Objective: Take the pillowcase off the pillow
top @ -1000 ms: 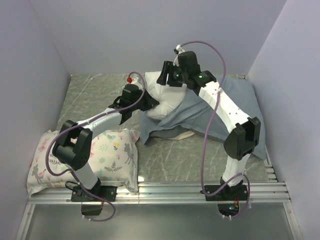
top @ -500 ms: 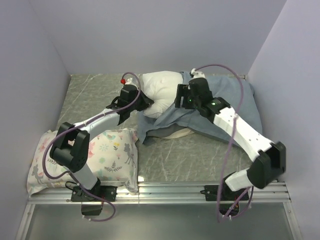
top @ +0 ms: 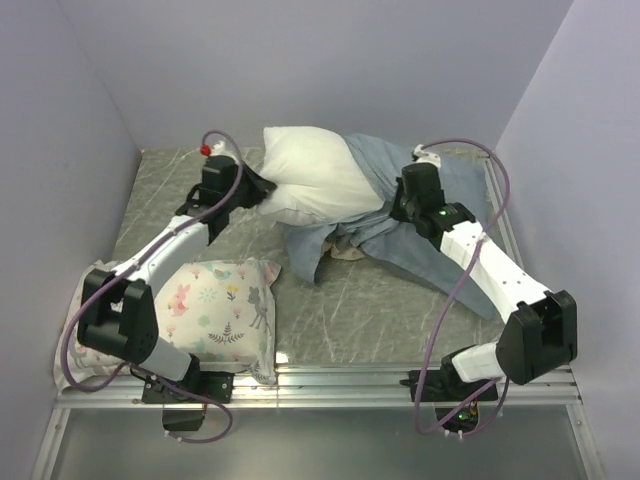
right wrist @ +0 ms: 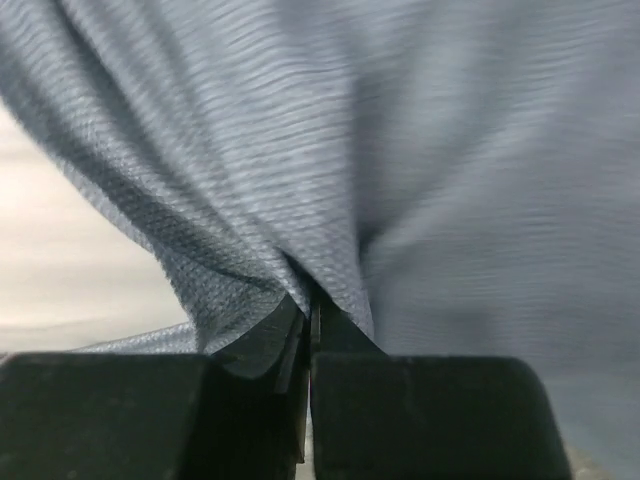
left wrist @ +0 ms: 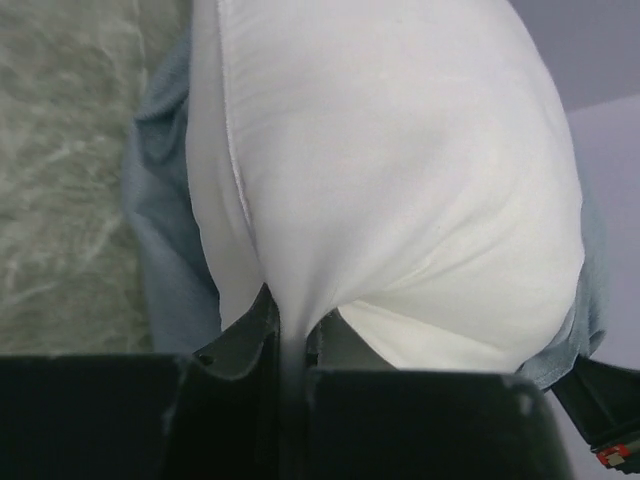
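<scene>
Both arms have drawn apart, baring most of the pillow [top: 315,180] at the far middle of the bench [top: 380,300]. Left jaws clamp its white corner, right jaws clamp the pillowcase [top: 375,175] bunched at its right end; pull steadily opposite ways, grips firm

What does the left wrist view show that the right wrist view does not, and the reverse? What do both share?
Only the left wrist view shows the left gripper pinching the white pillow, and the marbled table. Only the right wrist view shows the right gripper's jaws shut on a fold of the pillowcase. Both show the white pillow and the grey-blue pillowcase cloth; in the left wrist view the cloth shows at the pillow's edges.
</scene>
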Controlling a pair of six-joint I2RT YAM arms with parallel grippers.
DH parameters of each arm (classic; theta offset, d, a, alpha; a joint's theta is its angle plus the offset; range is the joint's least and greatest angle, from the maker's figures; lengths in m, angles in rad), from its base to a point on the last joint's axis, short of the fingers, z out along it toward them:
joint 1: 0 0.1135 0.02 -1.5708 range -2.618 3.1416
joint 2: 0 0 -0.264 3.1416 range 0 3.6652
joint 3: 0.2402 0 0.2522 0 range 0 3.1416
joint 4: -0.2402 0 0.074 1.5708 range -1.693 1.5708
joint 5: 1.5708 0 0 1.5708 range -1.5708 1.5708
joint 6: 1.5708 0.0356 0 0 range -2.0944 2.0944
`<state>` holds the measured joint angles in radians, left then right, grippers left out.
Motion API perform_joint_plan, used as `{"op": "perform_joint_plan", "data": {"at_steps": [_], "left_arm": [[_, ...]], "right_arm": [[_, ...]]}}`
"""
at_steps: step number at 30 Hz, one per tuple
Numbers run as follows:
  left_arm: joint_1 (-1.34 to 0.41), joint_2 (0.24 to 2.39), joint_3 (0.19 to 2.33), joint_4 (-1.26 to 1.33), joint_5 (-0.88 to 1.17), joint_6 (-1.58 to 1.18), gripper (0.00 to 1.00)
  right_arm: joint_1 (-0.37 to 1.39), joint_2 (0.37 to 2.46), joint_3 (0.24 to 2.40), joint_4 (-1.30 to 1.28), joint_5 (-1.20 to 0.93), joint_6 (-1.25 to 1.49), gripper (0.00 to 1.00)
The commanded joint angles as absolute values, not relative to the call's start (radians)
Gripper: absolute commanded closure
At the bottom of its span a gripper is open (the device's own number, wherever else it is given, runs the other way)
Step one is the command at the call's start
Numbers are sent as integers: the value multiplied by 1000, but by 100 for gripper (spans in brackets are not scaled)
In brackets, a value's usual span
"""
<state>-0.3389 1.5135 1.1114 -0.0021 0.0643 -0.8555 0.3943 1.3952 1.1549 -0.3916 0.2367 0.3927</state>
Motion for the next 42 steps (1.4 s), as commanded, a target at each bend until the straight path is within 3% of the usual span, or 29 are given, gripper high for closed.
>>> {"op": "perform_joint_plan", "data": {"at_steps": [1, 6, 11, 13, 14, 16, 17, 20, 23, 32, 34, 37, 40, 42], "left_arm": [[-200, 1404, 1183, 35, -29, -848, 100], [-59, 1351, 1120, 44, 17, -911, 100], [-69, 1347, 1054, 77, 103, -907, 100], [-101, 1336, 990, 110, 112, -899, 100], [-113, 1333, 974, 110, 106, -894, 100], [-144, 1321, 908, 127, 107, -890, 100], [-152, 1316, 885, 130, 104, -893, 100], [-175, 1301, 792, 175, 109, -914, 100], [-196, 1302, 735, 187, 103, -919, 100], [-218, 1292, 701, 172, 78, -902, 100], [-222, 1304, 706, 170, 78, -900, 100], [-232, 1315, 703, 183, 78, -904, 100], [-236, 1322, 703, 184, 69, -908, 100], [-238, 1325, 710, 181, 63, -911, 100]], "right_arm": [[275, 1350, 1103, -387, 301, 385, 100], [170, 1341, 1022, -341, 255, 434, 100], [199, 1307, 1005, -302, 132, 439, 100], [286, 1281, 1046, -322, 165, 416, 89], [317, 1273, 1066, -331, 178, 387, 75], [388, 1269, 1150, -367, 176, 358, 59], [402, 1273, 1182, -374, 166, 335, 45], [434, 1345, 1345, -403, 132, 289, 26], [448, 1523, 1578, -477, 135, 232, 20], [457, 2193, 2445, -856, 133, 118, 11], [456, 2261, 2506, -907, 161, 112, 9], [453, 2234, 2365, -855, 135, 101, 8], [451, 2224, 2286, -853, 123, 91, 18], [442, 2220, 2260, -856, 169, 94, 43]]}}
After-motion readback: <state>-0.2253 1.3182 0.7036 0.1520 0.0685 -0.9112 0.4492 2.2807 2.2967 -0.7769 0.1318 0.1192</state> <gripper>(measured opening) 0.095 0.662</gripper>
